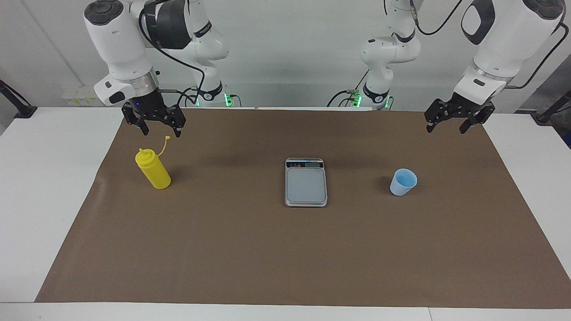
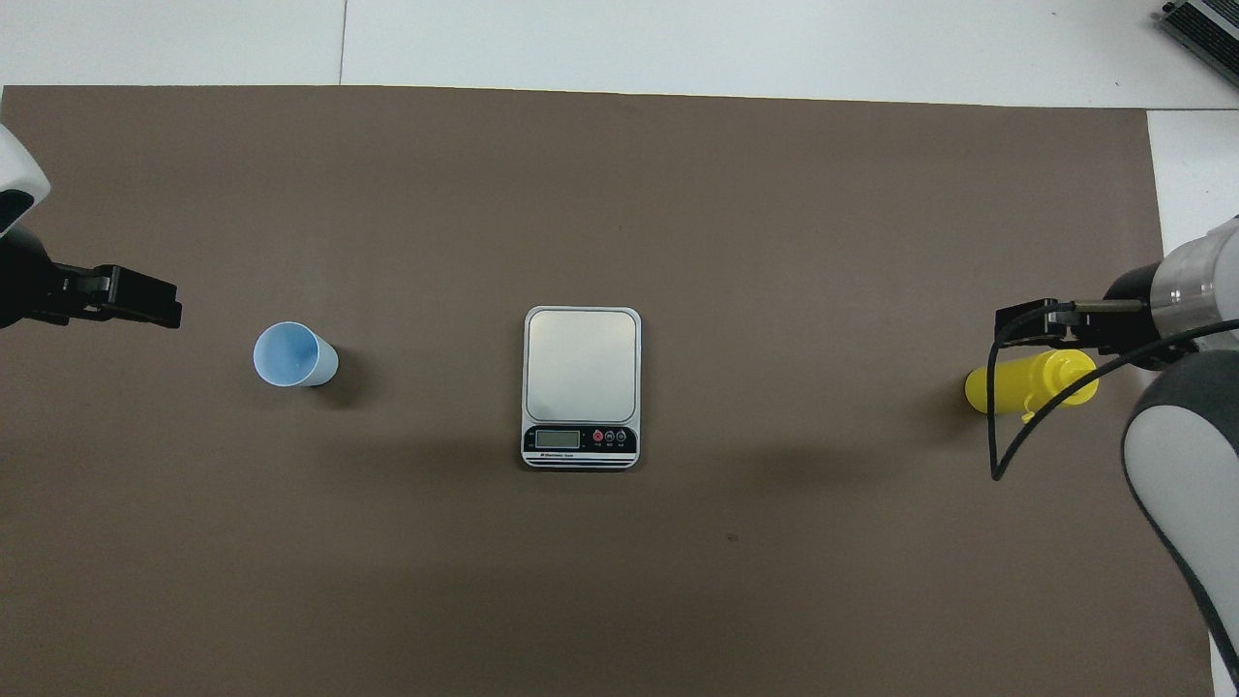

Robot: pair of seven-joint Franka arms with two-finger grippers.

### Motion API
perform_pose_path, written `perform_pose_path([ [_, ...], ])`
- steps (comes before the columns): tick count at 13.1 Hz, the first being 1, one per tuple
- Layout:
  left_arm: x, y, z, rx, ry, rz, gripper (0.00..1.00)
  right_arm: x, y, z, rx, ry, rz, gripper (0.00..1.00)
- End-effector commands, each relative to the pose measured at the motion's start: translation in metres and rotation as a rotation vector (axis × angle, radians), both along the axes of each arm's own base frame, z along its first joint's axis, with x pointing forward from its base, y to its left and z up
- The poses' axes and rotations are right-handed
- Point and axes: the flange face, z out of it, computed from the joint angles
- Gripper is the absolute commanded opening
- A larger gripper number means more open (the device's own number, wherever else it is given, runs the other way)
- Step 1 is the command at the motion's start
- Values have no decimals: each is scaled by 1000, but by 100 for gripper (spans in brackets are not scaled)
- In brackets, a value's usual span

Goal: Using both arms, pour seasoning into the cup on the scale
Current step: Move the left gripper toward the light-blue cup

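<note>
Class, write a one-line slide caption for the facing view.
Open right gripper above yellow bottle, open left gripper raised, blue cup beside empty scale.

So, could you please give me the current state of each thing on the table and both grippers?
Bottle: upright on the mat, cap off and dangling, untouched.
Cup: upright on the mat, not on the scale, looks empty.
Scale: flat, plate bare.
Right gripper: open, raised over the bottle.
Left gripper: open, raised, holding nothing.
</note>
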Motion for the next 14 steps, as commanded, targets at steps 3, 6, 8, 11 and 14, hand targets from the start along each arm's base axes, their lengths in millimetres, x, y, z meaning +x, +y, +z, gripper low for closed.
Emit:
perform_pose_path([
  [3,-6,2,0,15,-6,-31,100,-6,-3,1,2,-4,6,100],
  [6,-6,2,-3,15,-12,-29,100,-6,-3,1,2,-4,6,100],
  [8,-12,-3,-13,19,-16,-35,100,-6,-3,1,2,-4,6,100],
  [11,-13,-3,-13,18,-18,-37,100,-6,-3,1,2,-4,6,100],
  [14,-9,-6,-20,17,-19,-41,100,-6,-3,1,2,-4,6,100],
])
